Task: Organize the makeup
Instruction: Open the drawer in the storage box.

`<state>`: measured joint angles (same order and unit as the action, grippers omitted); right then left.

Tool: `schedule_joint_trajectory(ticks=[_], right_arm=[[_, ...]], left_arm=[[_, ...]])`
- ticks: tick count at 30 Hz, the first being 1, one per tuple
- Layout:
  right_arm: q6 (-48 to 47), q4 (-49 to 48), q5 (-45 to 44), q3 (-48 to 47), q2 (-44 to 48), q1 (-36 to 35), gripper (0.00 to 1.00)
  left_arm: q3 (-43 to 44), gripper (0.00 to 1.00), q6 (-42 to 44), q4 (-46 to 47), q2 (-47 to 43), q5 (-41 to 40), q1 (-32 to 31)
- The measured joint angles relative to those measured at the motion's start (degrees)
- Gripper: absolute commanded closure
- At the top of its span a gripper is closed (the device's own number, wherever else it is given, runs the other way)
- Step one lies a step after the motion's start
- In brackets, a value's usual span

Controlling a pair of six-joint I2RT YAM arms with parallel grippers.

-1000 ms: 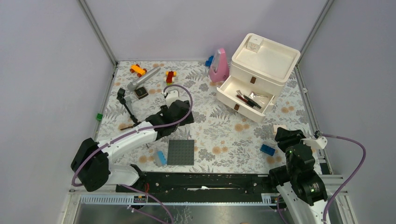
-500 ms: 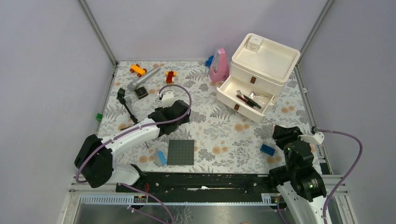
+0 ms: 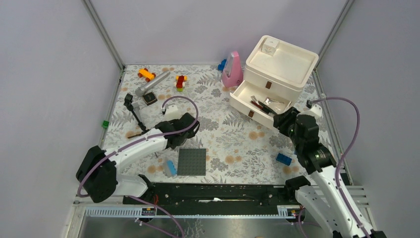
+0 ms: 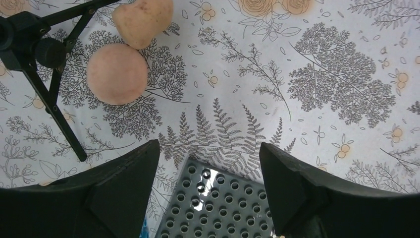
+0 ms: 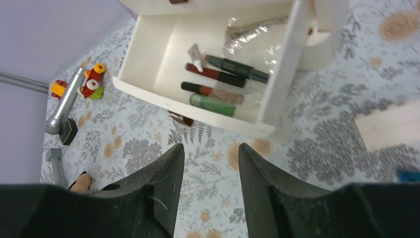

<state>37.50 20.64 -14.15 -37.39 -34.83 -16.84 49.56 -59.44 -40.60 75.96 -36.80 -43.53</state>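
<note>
- Makeup sits in two places. A round peach puff and a lumpy tan thing lie on the counter (image 3: 223, 134) well to the left of the open drawer (image 5: 158, 54). They are close together, just beside a leg of the black mini tripod (image 4: 47, 84).
- Left fingers (image 4: 126, 183), also well left of the drawer, stand apart with nothing between them, over an edge of the grey studded plate (image 4: 223, 208). The puff and the lumpy thing lie beyond them, untouched.
- The open drawer is the lower one of the white chest (image 3: 285, 62); the drawer above it is closed.
- Inside the open drawer, four sticks lie side by side, parallel to its front wall: a dark stick (image 5: 237, 68), a red-and-black stick (image 5: 215, 74), a brownish stick (image 5: 213, 92) and, nearest the front, a green stick (image 5: 213, 105).
- A crinkled clear bag (image 5: 252, 37) fills the drawer's back right corner, and a small pale-tipped piece (image 5: 195, 52) lies by the sticks' left ends.
- The chest's top tray holds a small white cube (image 3: 270, 48).
- Right fingers (image 5: 158, 193) hang just in front of the drawer, spread apart and empty.
- A beige sponge block (image 5: 389, 126) lies flat on the counter off the drawer's right front corner, with a blue brick (image 5: 408, 176) further out from the drawer.
</note>
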Motion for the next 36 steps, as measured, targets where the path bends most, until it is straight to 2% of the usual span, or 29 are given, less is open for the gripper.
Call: schedule_joint_trajectory(ticks=[8, 16, 36], right_arm=[[-2.14, -13.46, 1.60, -6.12, -16.76, 0.00, 0.46], [-4.28, -21.05, -1.42, -12.92, -30.82, 0.00, 0.43], [-4.31, -24.41, -7.45, -20.57, -42.77, 0.00, 0.43]], left_arm=[[-4.35, 0.19, -0.28, -0.35, -8.85, 0.00, -0.24], [-6.10, 0.18, -0.11, -0.61, -10.29, 0.07, -0.24], [-7.82, 0.18, 0.92, 2.16, -12.96, 2.25, -0.24]])
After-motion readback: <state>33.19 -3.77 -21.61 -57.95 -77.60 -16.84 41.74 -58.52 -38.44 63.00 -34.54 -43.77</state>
